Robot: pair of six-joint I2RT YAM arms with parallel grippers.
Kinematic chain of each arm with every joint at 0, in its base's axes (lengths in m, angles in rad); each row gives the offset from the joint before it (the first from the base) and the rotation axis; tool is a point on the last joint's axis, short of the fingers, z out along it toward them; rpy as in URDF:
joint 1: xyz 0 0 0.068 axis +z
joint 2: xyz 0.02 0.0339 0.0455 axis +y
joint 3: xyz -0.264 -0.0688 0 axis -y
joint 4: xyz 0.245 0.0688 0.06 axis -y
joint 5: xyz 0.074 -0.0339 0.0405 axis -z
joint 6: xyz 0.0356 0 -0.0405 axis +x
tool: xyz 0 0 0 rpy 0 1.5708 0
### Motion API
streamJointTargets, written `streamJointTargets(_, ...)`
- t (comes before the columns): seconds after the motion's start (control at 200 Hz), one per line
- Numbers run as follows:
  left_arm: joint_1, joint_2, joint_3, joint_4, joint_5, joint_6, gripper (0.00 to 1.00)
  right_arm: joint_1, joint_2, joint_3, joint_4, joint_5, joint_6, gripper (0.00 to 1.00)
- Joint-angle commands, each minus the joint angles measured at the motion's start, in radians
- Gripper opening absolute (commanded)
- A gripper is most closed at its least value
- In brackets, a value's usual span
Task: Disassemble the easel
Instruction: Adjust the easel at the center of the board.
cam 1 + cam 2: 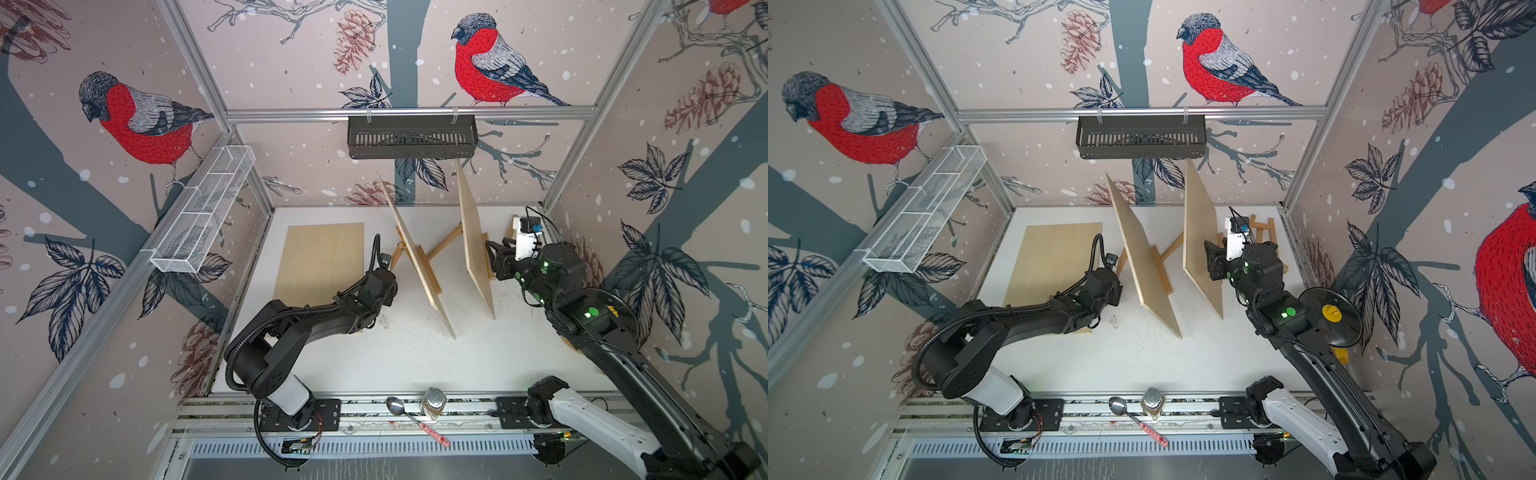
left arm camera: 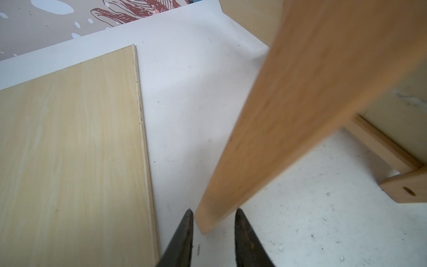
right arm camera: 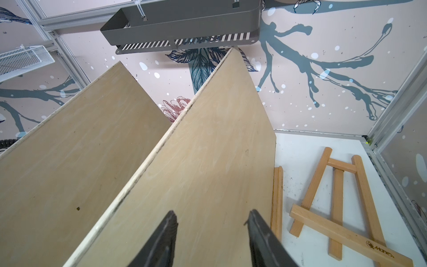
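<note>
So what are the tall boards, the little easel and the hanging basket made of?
Standing boards: thin plywood, probably; pale, matte, faint grain, thin edge. Small easel: solid wood, smooth, warmer tan. Hanging basket: likely painted sheet metal; matte dark grey, punched slots.

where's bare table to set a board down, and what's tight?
Bare: the table's near strip, between the rail and the standing boards' near ends. Crowded: between those boards, easel legs; left, flat board; far right corner, flat easel.
</note>
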Motion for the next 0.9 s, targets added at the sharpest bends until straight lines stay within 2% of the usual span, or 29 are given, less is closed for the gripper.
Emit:
streamJointTargets(0.0,0.003,-0.026,-0.016,-0.028,-0.062,0.020,0.31,0.000,-0.001,0.003,0.037,-0.009,0.002,0.51)
streamJointTargets(0.335,0.072,-0.063,-0.038,-0.022,-0.003,0.001,0.31,0.004,-0.027,0.007,0.013,-0.035,0.018,0.50)
streamJointTargets(0.5,0.073,-0.093,-0.027,-0.036,0.016,-0.014,0.31,0.012,-0.065,0.031,-0.008,-0.073,0.023,0.50)
streamJointTargets(0.625,0.073,-0.179,-0.023,-0.077,0.020,-0.057,0.31,0.043,-0.085,0.056,-0.033,-0.146,0.014,0.48)
streamJointTargets(0.705,0.080,-0.266,0.006,-0.170,0.002,-0.123,0.31,0.084,-0.105,0.074,-0.048,-0.192,0.001,0.47)
streamJointTargets(0.76,0.097,-0.339,0.036,-0.239,0.029,-0.169,0.31,0.114,-0.121,0.088,-0.049,-0.223,-0.006,0.47)
streamJointTargets(0.895,0.167,-0.479,0.142,-0.398,0.130,-0.272,0.55,0.185,-0.091,0.162,-0.072,-0.307,-0.016,0.48)
